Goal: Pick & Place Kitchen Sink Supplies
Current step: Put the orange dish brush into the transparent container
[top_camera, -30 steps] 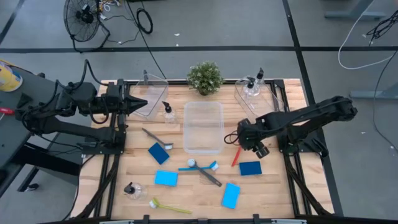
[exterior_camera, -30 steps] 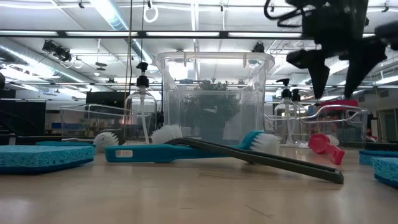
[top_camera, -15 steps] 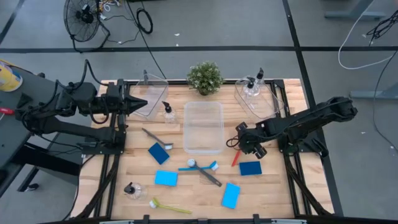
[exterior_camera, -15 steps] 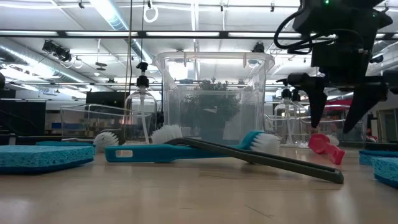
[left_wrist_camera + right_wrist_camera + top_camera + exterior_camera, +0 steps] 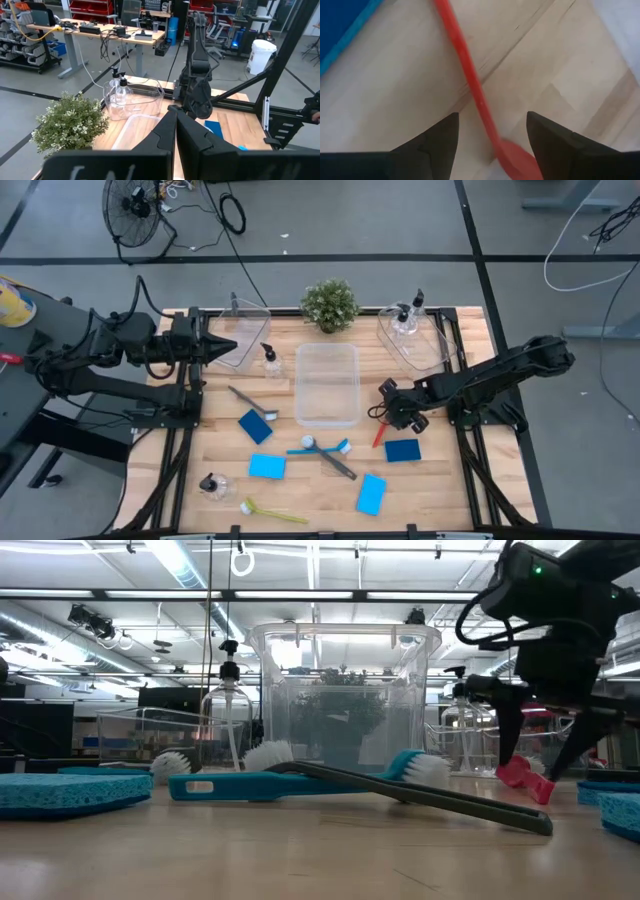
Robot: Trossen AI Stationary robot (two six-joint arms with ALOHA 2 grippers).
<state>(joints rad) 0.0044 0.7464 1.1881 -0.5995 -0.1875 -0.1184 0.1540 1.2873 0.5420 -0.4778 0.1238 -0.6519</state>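
A red long-handled brush [image 5: 379, 434] lies flat on the wooden table, right of the middle; its red head [image 5: 525, 778] shows in the low view. My right gripper [image 5: 393, 411] hangs just above it, pointing steeply down and open. Its two fingers stand on either side of the red handle [image 5: 470, 75] without touching it. My left gripper [image 5: 228, 347] is shut on nothing and waits high over the table's far left. Blue sponges [image 5: 402, 450] [image 5: 267, 467], other brushes [image 5: 320, 447] and a pump bottle [image 5: 269, 360] lie about the table.
A clear bin [image 5: 327, 383] stands mid-table, left of my right gripper. Two more bins [image 5: 243, 330] [image 5: 412, 338] stand at the back, the right one holding bottles. A potted plant [image 5: 329, 304] stands at the far edge. A blue sponge lies just near of the red brush.
My right gripper has sunk toward the red brush, tipping more steeply down and rolling about its own axis. Its fingers stay open and now straddle the brush. The brush has not moved.
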